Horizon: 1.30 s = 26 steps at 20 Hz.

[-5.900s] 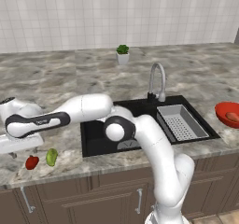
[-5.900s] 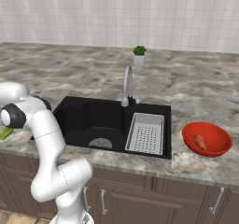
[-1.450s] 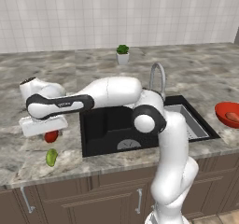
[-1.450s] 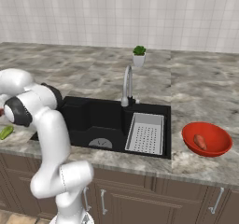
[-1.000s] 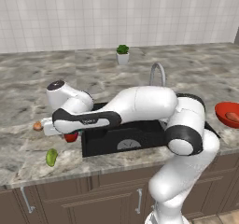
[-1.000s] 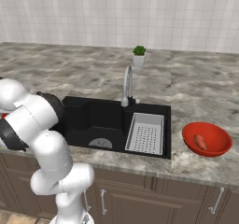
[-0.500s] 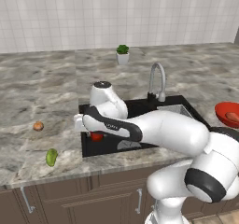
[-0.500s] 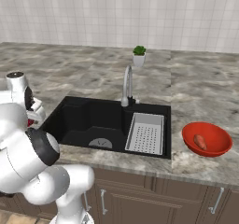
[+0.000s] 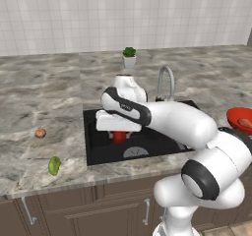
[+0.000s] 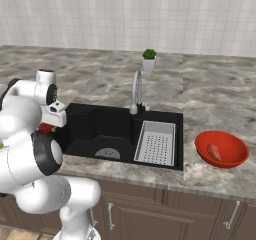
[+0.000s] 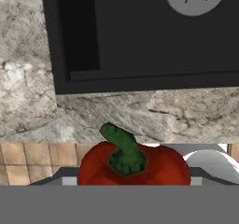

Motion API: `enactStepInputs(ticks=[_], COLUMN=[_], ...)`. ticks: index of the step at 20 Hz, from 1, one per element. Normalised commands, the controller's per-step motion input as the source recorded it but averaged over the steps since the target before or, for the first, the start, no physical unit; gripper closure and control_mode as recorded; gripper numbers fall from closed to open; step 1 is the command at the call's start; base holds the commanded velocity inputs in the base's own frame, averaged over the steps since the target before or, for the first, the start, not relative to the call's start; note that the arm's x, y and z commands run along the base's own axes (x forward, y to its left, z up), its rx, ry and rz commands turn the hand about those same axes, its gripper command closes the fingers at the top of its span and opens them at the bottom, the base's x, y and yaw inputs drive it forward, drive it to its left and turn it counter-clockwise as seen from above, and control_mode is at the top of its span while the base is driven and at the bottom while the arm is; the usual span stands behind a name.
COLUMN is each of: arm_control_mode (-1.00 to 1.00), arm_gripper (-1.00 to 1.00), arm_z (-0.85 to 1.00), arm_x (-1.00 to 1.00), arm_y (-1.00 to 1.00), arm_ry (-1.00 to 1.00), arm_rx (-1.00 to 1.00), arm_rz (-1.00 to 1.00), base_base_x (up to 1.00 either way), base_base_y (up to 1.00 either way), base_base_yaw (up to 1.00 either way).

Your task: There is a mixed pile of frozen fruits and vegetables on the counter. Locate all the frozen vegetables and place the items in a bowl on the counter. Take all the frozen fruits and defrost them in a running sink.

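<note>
My gripper [image 9: 118, 132] is shut on the red vegetable [image 9: 118, 137], a glossy pepper-like piece with a green stem [image 11: 125, 149], and holds it over the left half of the black sink [image 9: 98, 132]. From the right base view the red piece [image 10: 46, 128] peeks out under the hand. The red bowl [image 10: 231, 145] stands on the counter right of the sink with the orange carrot-like piece [image 10: 214, 151] lying in it. On the counter left of the sink rest the brown ball [image 9: 40, 132] and the yellow-green fruit [image 9: 54, 165].
A curved steel faucet [image 10: 135, 91] rises behind the sink, and a grey perforated rack [image 10: 156, 143] fills its right side. A small potted plant [image 9: 129, 57] stands near the back wall. The counter's front edge [image 11: 112, 111] lies just under the hand.
The arm has swung to the right from the counter's left part to above the sink, carrying the red piece with it. The brown ball and the yellow-green fruit have stayed put.
</note>
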Motion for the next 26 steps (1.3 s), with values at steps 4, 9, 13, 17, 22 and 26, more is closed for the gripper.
enactStepInputs(ticks=[4, 9, 13, 17, 22, 26], arm_control_mode=[-1.00, -1.00, -1.00, -1.00, -1.00, -1.00], arm_gripper=[1.00, 1.00, 1.00, 1.00, 1.00, 1.00], arm_z=[0.00, -0.12, -0.02, 0.00, -0.02, -0.01], arm_x=[-0.06, -0.05, -0.10, -0.22, -0.03, 0.00], arm_y=[-0.23, -0.31, -0.61, -0.67, -0.80, -0.83], arm_ry=[0.09, -0.06, -0.08, -0.01, 0.00, 0.00], arm_rx=[-0.05, -0.04, -0.03, -0.03, 0.00, 0.00], arm_rz=[-0.01, -0.01, 0.07, 0.06, 0.08, 0.09], base_base_x=[0.00, 0.00, 0.00, 0.00, 0.00, 0.00], base_base_y=[0.00, 0.00, 0.00, 0.00, 0.00, 0.00], base_base_yaw=[0.00, 0.00, 0.00, 0.00, 0.00, 0.00])
